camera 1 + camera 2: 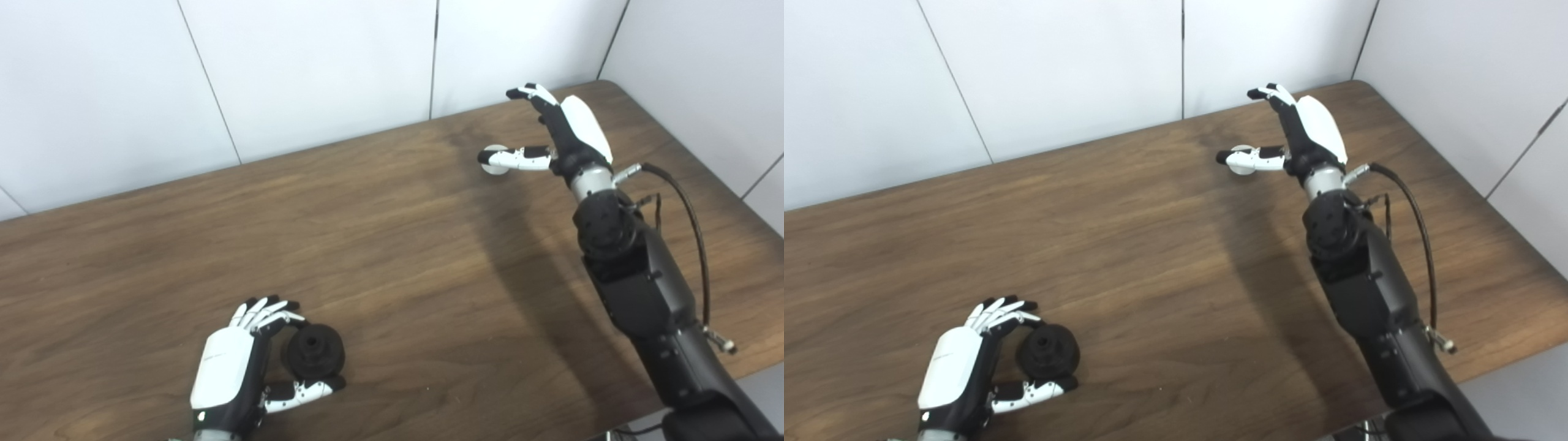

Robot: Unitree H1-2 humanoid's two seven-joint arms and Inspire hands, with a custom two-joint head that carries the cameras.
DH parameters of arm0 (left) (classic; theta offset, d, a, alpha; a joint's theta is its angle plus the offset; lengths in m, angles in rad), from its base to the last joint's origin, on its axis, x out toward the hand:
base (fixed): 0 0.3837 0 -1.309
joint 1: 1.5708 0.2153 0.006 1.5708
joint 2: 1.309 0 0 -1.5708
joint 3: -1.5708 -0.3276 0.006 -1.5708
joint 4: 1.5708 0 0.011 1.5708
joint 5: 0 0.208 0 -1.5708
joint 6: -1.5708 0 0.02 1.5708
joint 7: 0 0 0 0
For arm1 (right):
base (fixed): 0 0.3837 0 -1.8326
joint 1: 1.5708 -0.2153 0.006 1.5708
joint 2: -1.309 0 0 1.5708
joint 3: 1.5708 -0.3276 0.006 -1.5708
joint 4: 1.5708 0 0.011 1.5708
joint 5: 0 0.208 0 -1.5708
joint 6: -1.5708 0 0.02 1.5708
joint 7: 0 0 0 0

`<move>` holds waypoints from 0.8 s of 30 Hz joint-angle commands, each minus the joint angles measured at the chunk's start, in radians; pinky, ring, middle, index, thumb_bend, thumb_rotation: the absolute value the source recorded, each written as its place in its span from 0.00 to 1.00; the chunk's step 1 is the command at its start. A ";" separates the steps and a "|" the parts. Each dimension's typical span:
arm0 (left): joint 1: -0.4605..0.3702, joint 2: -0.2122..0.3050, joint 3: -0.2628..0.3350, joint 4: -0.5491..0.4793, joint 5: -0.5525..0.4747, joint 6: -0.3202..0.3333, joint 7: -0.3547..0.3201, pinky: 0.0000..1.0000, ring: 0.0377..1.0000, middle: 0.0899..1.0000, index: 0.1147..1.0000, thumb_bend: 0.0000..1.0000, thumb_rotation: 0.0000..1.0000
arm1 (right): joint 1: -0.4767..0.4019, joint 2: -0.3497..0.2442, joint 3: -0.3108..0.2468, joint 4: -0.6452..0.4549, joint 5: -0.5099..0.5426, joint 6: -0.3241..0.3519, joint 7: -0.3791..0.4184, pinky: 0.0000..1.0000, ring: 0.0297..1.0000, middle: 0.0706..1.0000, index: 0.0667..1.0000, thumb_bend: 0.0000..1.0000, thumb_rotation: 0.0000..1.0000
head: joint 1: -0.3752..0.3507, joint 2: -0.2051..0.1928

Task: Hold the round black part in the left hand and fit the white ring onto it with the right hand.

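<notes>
Brown wood-grain worktop [380, 245] seen from above, bounded at the back and right by a white panelled wall [318, 67]. The flat white ring [495, 160] lies on the worktop near its far right corner; the thumb of the right hand [554, 131] crosses over the ring and hides its middle, so contact cannot be determined. This hand is spread wide and holds nothing, its fingers raised towards the wall. The round black grooved part [315, 351] sits well apart from the ring, towards the near left edge, enclosed between the curled fingers and thumb of the left hand [236, 370]; whether it is lifted off the worktop cannot be told. Between ring and part the wood is bare.
</notes>
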 commanded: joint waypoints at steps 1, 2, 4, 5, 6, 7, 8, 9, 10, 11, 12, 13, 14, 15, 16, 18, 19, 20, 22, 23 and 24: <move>0.069 0.047 0.002 0.068 0.015 0.058 -0.077 0.94 0.87 0.76 0.42 0.52 0.05 | -0.064 -0.040 0.004 0.015 -0.009 0.008 0.014 0.84 0.96 0.97 0.81 0.72 0.32 | 0.000 0.001; 0.069 0.047 0.002 0.068 0.016 0.059 -0.077 0.94 0.87 0.76 0.42 0.52 0.05 | -0.073 -0.045 0.006 0.030 -0.007 0.012 0.022 0.83 0.96 0.97 0.80 0.73 0.30 | 0.000 0.001; 0.071 0.047 0.002 0.064 0.015 0.058 -0.077 0.94 0.87 0.76 0.42 0.52 0.05 | -0.096 -0.061 0.021 0.075 -0.022 0.020 0.040 0.82 0.96 0.97 0.79 0.75 0.30 | 0.006 0.003; 0.072 0.048 0.001 0.062 0.017 0.059 -0.078 0.94 0.87 0.76 0.42 0.52 0.05 | -0.109 -0.069 0.030 0.101 -0.034 0.023 0.052 0.82 0.96 0.97 0.79 0.75 0.29 | 0.006 0.003; 0.073 0.048 0.001 0.061 0.018 0.060 -0.079 0.94 0.87 0.76 0.42 0.52 0.05 | -0.119 -0.076 0.038 0.121 -0.043 0.024 0.061 0.83 0.97 0.97 0.79 0.76 0.29 | 0.006 0.003; 0.073 0.048 0.001 0.060 0.018 0.061 -0.079 0.94 0.87 0.76 0.42 0.52 0.05 | -0.125 -0.079 0.043 0.133 -0.048 0.024 0.067 0.83 0.97 0.98 0.79 0.76 0.29 | 0.006 0.003; 0.074 0.048 0.000 0.060 0.020 0.061 -0.078 0.94 0.87 0.76 0.42 0.52 0.05 | -0.138 -0.086 0.054 0.155 -0.066 0.024 0.082 0.84 0.97 0.98 0.79 0.76 0.28 | 0.008 0.005; 0.074 0.048 0.000 0.060 0.021 0.062 -0.078 0.94 0.87 0.76 0.42 0.52 0.05 | -0.150 -0.093 0.065 0.177 -0.081 0.024 0.098 0.87 0.98 0.98 0.79 0.77 0.29 | 0.008 0.005; 0.075 0.047 0.000 0.060 0.022 0.063 -0.078 0.94 0.87 0.76 0.42 0.52 0.05 | -0.159 -0.098 0.072 0.191 -0.093 0.025 0.110 0.90 0.99 0.98 0.79 0.77 0.30 | 0.011 0.005; 0.076 0.046 0.001 0.059 0.021 0.062 -0.076 0.94 0.87 0.76 0.42 0.52 0.05 | -0.173 -0.105 0.082 0.212 -0.110 0.025 0.136 0.91 0.99 0.98 0.79 0.78 0.30 | 0.012 0.007; 0.076 0.045 0.001 0.060 0.020 0.061 -0.075 0.94 0.87 0.76 0.42 0.52 0.05 | -0.181 -0.109 0.087 0.224 -0.121 0.025 0.154 0.93 1.00 0.99 0.79 0.79 0.33 | 0.012 0.007; 0.076 0.045 0.001 0.059 0.020 0.061 -0.076 0.94 0.87 0.76 0.42 0.52 0.05 | -0.194 -0.115 0.096 0.241 -0.139 0.025 0.179 0.94 1.00 0.98 0.78 0.82 0.34 | 0.013 0.008; 0.076 0.044 0.000 0.057 0.021 0.064 -0.078 0.94 0.87 0.76 0.42 0.52 0.05 | -0.206 -0.121 0.106 0.257 -0.154 0.025 0.202 0.95 1.00 0.98 0.78 0.83 0.36 | 0.015 0.008; 0.076 0.043 0.000 0.056 0.022 0.067 -0.080 0.94 0.87 0.76 0.42 0.52 0.05 | -0.213 -0.123 0.111 0.266 -0.165 0.025 0.217 0.95 1.00 0.98 0.78 0.84 0.37 | 0.015 0.008; 0.076 0.043 0.000 0.056 0.024 0.069 -0.081 0.94 0.87 0.76 0.42 0.52 0.05 | -0.222 -0.125 0.117 0.278 -0.170 0.025 0.229 0.97 1.00 0.98 0.77 0.85 0.36 | 0.018 0.008; 0.074 0.041 -0.001 0.059 0.026 0.067 -0.077 0.94 0.86 0.76 0.42 0.52 0.05 | -0.235 -0.124 0.127 0.300 -0.178 0.025 0.239 0.97 1.00 0.98 0.76 0.86 0.35 | 0.021 0.007; 0.074 0.041 -0.001 0.059 0.026 0.067 -0.075 0.94 0.86 0.76 0.42 0.52 0.05 | -0.242 -0.120 0.127 0.313 -0.183 0.025 0.245 0.98 1.00 0.98 0.75 0.87 0.34 | 0.021 0.007; 0.074 0.041 -0.002 0.060 0.028 0.067 -0.075 0.94 0.86 0.76 0.42 0.52 0.05 | -0.248 -0.116 0.127 0.323 -0.185 0.025 0.249 0.98 1.00 0.98 0.75 0.86 0.32 | 0.023 0.007; 0.073 0.042 -0.003 0.060 0.031 0.066 -0.075 0.93 0.86 0.76 0.42 0.52 0.05 | -0.257 -0.109 0.128 0.340 -0.184 0.025 0.253 0.98 1.00 0.97 0.74 0.86 0.30 | 0.025 0.006; 0.073 0.041 -0.003 0.060 0.033 0.065 -0.075 0.93 0.86 0.76 0.42 0.52 0.05 | -0.259 -0.106 0.133 0.345 -0.182 0.025 0.254 0.98 1.00 0.97 0.74 0.86 0.30 | 0.026 0.006; 0.073 0.041 -0.004 0.059 0.034 0.065 -0.075 0.93 0.86 0.76 0.42 0.52 0.05 | -0.259 -0.105 0.136 0.348 -0.181 0.025 0.254 0.97 1.00 0.96 0.74 0.86 0.30 | 0.026 0.006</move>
